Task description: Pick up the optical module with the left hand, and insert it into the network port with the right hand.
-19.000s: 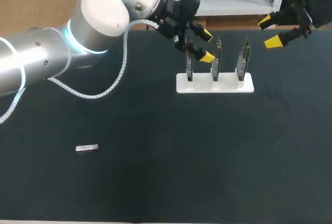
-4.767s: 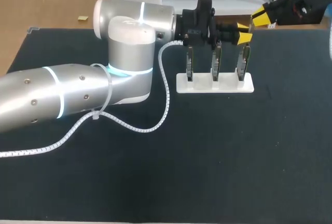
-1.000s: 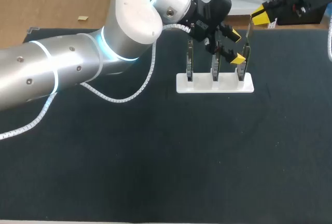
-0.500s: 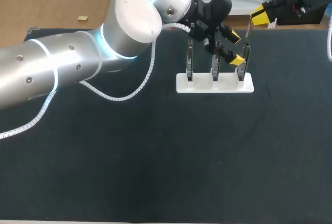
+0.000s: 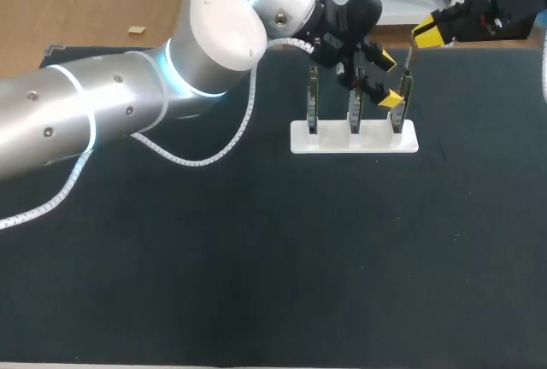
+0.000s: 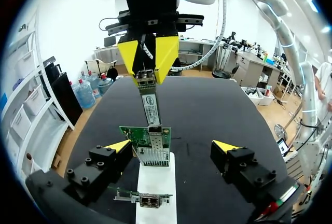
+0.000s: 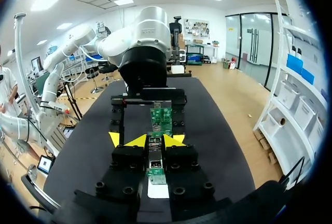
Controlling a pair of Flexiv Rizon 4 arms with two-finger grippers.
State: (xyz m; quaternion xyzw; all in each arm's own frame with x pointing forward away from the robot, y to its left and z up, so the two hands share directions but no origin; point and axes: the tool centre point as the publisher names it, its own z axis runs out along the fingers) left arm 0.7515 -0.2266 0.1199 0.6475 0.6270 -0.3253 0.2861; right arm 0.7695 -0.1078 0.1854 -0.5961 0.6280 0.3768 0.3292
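Optical module [image 6: 151,105] in right gripper [image 6: 147,78] — tip hidden at network port [image 6: 154,154]

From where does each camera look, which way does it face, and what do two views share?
Head view: at the robot's head, facing down on the table; left arm and right gripper show.
Left wrist view: on the left wrist, facing the stand past the open left gripper; right gripper opposite.
Right wrist view: on the right wrist, facing the left arm; the right gripper holds the module.
Shared: both wrist views show module and board, from opposite sides.
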